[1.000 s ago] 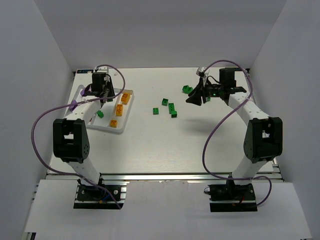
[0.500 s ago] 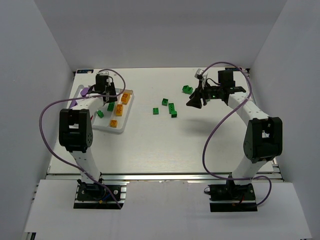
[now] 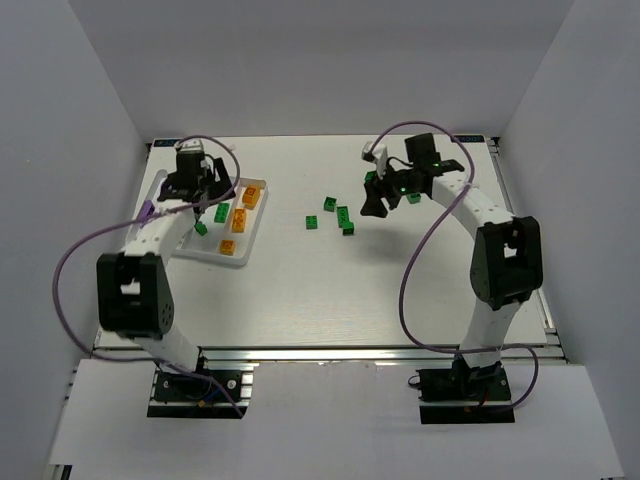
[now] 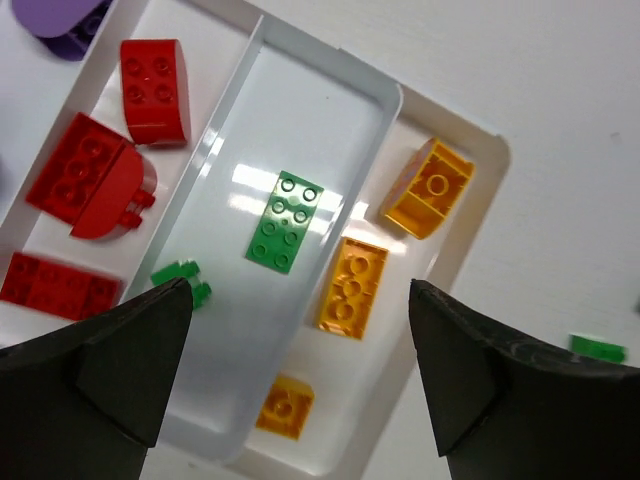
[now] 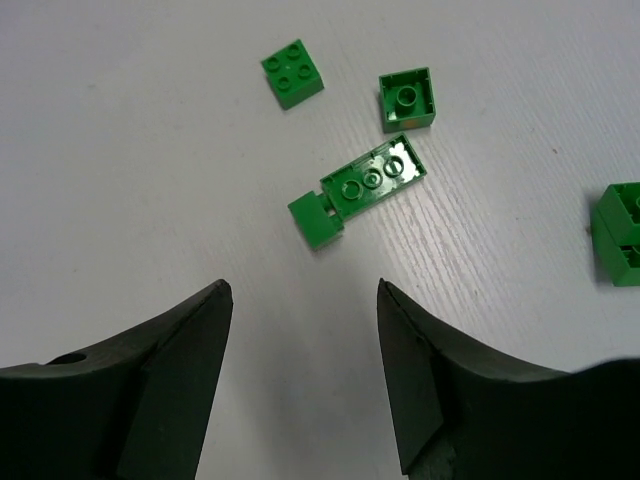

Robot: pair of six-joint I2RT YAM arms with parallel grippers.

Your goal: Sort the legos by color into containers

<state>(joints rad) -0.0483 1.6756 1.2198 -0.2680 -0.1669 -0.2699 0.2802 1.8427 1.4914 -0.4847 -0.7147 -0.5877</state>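
One white plastic tray (image 4: 497,152) with long narrow compartments is seen near the far left corner of the worktop (image 3: 300,280). In it are counted four glossy red bricks (image 4: 155,88), one of them rounded; two green pieces, a flat studded plate (image 4: 285,221) and a small one (image 4: 181,274); and three orange-yellow bricks (image 4: 352,287). One purple piece (image 4: 60,15) is partly cut off from view.

The left gripper (image 4: 300,300) is held above the tray, pointing down, its fingers spread wide and nothing grasped.

In the right wrist view six loose green bricks (image 5: 372,178) are counted, two of them upturned and hollow, lying mid-worktop towards the far edge. The right arm is bent over them, and the right gripper (image 5: 303,290) is released and empty.
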